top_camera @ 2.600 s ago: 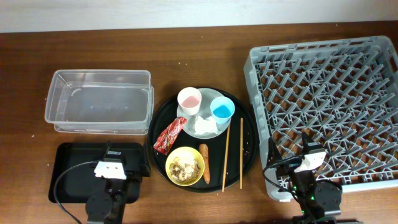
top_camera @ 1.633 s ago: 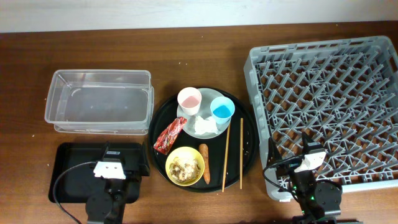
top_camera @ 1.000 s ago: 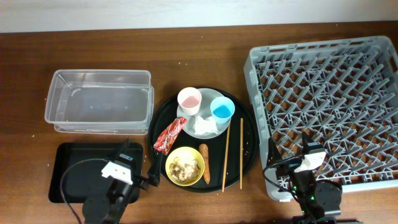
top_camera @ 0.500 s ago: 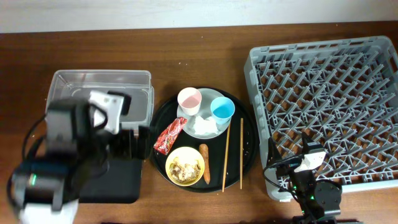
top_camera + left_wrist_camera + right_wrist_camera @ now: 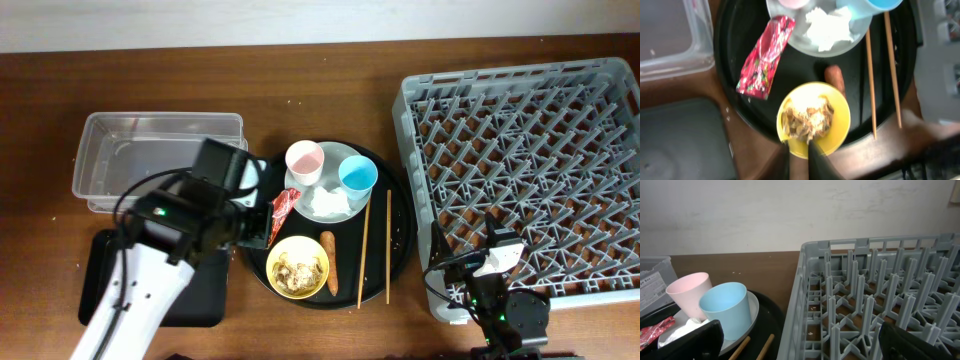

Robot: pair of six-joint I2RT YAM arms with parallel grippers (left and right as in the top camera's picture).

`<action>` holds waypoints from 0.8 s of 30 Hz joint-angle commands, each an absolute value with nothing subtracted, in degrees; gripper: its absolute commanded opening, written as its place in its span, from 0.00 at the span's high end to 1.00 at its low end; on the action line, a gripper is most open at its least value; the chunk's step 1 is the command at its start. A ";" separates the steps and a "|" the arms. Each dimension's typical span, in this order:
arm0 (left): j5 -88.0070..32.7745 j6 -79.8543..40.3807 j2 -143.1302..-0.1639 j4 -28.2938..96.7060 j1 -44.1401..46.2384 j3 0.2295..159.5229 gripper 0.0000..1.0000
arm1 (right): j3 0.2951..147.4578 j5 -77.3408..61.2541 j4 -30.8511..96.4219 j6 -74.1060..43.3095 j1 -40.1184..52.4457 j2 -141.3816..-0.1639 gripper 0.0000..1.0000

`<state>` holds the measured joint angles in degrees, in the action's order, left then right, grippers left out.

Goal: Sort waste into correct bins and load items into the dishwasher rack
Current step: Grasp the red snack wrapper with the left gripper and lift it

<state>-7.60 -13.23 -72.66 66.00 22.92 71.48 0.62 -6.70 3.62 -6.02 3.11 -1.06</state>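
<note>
Your left fingers (image 5: pixel 255 226) are out over the left edge of the round black tray (image 5: pixel 405 236), just beside the lower end of the red wrapper (image 5: pixel 283 204). From overhead you cannot tell whether they touch it. In the left wrist view they are a dark blur at the bottom edge, so you cannot tell whether they are apart or together. The left arm crosses the right end of the clear tub (image 5: pixel 160 121) and the shallow black rectangular tray (image 5: pixel 100 272).

On the round tray, the wrapper lies slanted between the pale grey plate (image 5: pixel 795 27) and the yellow bowl (image 5: pixel 273 262). The bowl holds the beige food scraps (image 5: pixel 298 269). The orange carrot stick (image 5: pixel 328 262) lies just beside the bowl's right rim. The plate carries the pink cup (image 5: pixel 305 160) and the blue cup (image 5: pixel 357 176), both upright, with the crumpled tissue (image 5: pixel 328 203) in front of them. The two chopsticks (image 5: pixel 363 246) lie roughly parallel on the right side of the tray, apart from each other.

Your right fingers (image 5: pixel 687 340) are spread wide apart and hold nothing. They sit low at the near left corner of the dishwasher rack (image 5: pixel 530 150), which stands on the counter (image 5: pixel 300 90) to the right of the round tray.
</note>
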 commanded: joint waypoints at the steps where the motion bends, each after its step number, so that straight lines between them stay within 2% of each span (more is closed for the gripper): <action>1: 0.10 -15.84 -73.80 60.23 23.97 66.39 0.60 | 0.32 -6.81 3.86 -6.31 3.46 -0.84 0.02; 5: 1.76 -14.15 -79.02 52.53 23.97 62.76 0.59 | 0.32 -6.81 3.86 -6.31 3.46 -0.84 0.02; 13: 2.61 -10.61 -95.24 44.73 23.97 62.50 0.59 | 0.32 -6.83 3.86 -6.31 3.46 -0.84 0.02; 24: 0.86 -10.59 -104.97 40.95 23.97 62.50 0.58 | 0.32 -6.81 3.86 -6.31 3.46 -0.84 0.02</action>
<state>1.85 -11.55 -103.37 41.54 23.83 62.87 0.62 -6.70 3.62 -6.00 3.11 -1.06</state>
